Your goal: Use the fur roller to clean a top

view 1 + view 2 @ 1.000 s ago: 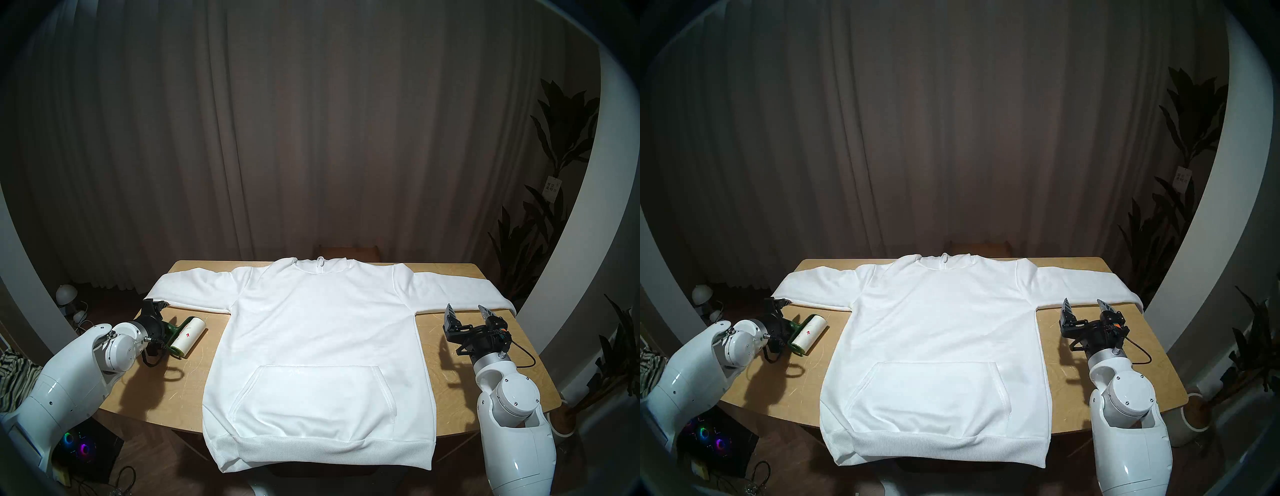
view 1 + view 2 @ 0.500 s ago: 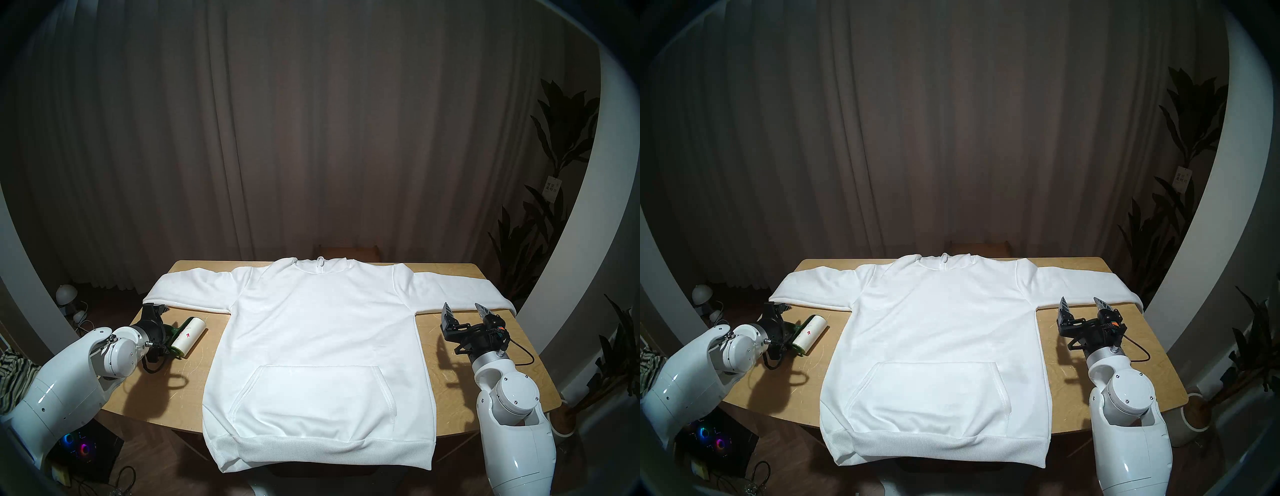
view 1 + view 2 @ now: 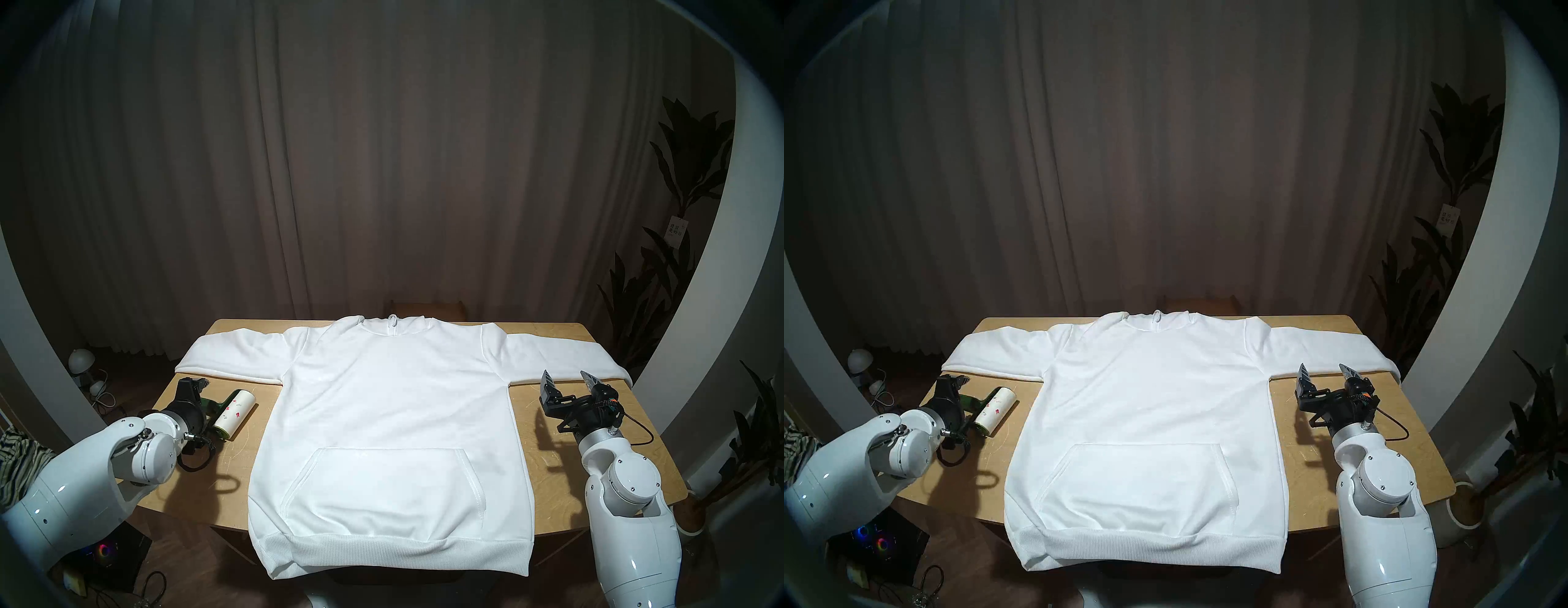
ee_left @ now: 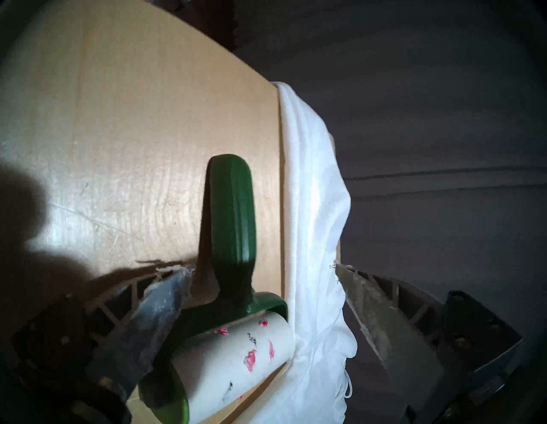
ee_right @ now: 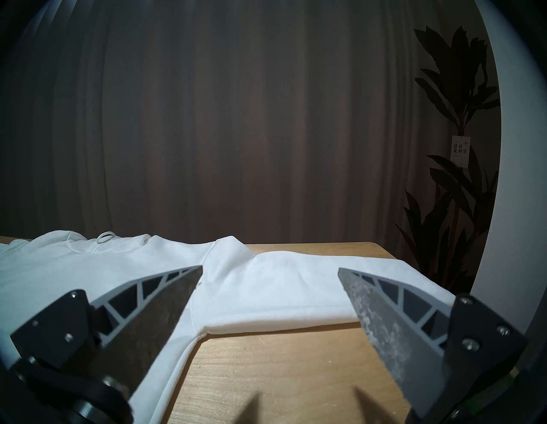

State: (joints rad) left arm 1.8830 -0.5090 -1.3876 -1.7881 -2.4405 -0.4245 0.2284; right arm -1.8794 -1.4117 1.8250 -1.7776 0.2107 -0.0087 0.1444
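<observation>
Wood table [image 3: 551, 501], 1 top [image 3: 390, 424], 1 fur roller [image 3: 235, 411]

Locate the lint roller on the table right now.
In the head view, the lint roller lies on the table's left part, between the left gripper and the white hoodie's body.

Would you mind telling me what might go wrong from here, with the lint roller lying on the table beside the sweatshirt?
1. The left gripper is open with the green handle lying loose between its fingers; pulling back carelessly might knock the lint roller.
2. The paper roll already carries pink bits; if it touches the sweatshirt, some might transfer back.
3. The sleeve hangs beside one finger and might snag.
</observation>
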